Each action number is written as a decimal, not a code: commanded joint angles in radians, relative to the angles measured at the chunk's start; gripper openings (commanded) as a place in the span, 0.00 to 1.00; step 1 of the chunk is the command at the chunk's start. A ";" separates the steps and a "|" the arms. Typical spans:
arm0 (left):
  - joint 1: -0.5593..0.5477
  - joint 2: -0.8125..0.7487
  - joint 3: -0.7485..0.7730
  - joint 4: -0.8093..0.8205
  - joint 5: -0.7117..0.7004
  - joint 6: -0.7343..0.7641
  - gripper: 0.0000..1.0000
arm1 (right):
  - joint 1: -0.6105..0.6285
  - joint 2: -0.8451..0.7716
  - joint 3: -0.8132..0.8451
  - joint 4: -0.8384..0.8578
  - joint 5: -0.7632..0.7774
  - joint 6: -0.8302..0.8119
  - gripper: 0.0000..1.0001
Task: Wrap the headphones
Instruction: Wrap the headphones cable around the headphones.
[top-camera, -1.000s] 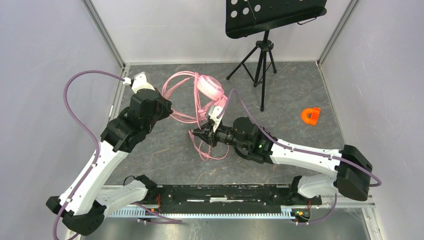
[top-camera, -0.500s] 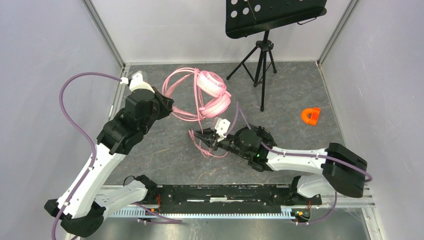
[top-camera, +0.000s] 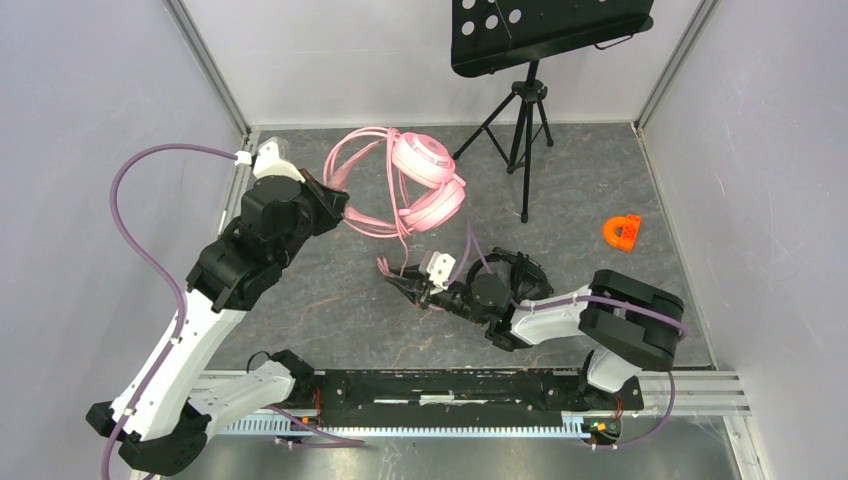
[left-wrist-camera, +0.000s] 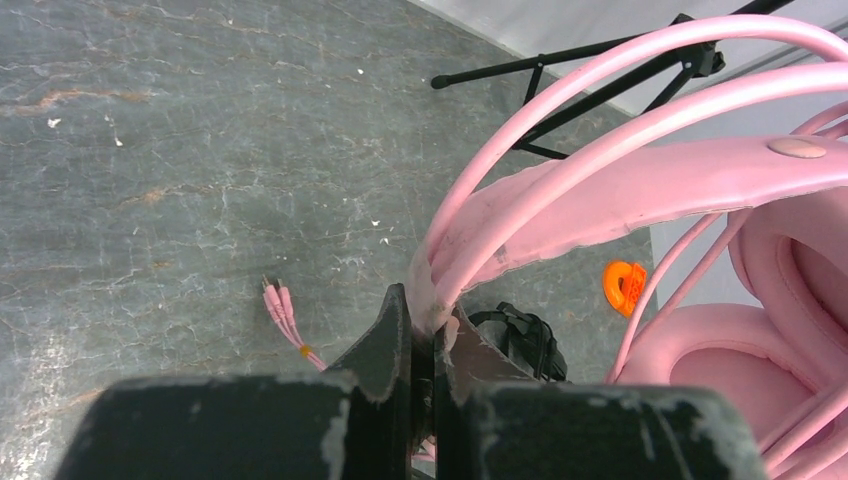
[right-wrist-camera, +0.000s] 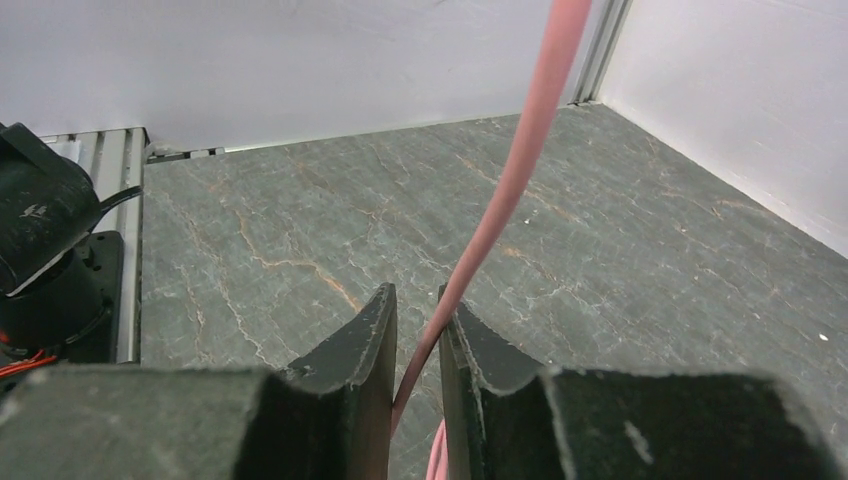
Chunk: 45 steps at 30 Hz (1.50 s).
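Two headphones are in view, and the pink headphones (top-camera: 428, 180) are the pair being worked on. They hang in the air near the far edge of the surface (top-camera: 330, 320), a bit left of the middle, with the two soft ear cups close together and the thin headband hoops reaching out to the left. The left gripper (left-wrist-camera: 425, 315) is pinched tight on that headband, its fingers closed all the way on the pink hoops, and it holds the pair well up in the air, with the cups clear of the surface. The pink cable (right-wrist-camera: 520, 150) drops from the cups toward the near edge and runs between the fingers of the right gripper (right-wrist-camera: 418, 305), which is held in the air above the middle of the surface. Those fingers stand only a little apart with the cable in the slot, and I cannot tell if they squeeze it or just let it slide. The plug end (left-wrist-camera: 281, 303) lies loose on the surface. The black headphones (left-wrist-camera: 522, 338) lie by the right arm, untouched. An orange piece (top-camera: 621, 232) sits toward the right edge, and a black stand (top-camera: 527, 110) is at the far edge. My guess is that the step in hand is winding the pink cable around the pink pair. Next, the right gripper needs a sure hold on the cable, then a loop round the headband, or the slack cable could slip out.
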 joint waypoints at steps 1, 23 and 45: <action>0.002 -0.025 0.069 0.151 0.035 -0.093 0.02 | 0.007 0.051 -0.019 0.185 0.030 -0.013 0.27; 0.002 -0.072 0.114 0.095 0.127 0.013 0.02 | -0.072 0.098 -0.113 0.328 0.043 0.056 0.01; 0.002 -0.110 0.204 -0.243 0.567 0.432 0.02 | -0.195 -0.128 -0.279 0.516 0.141 0.068 0.18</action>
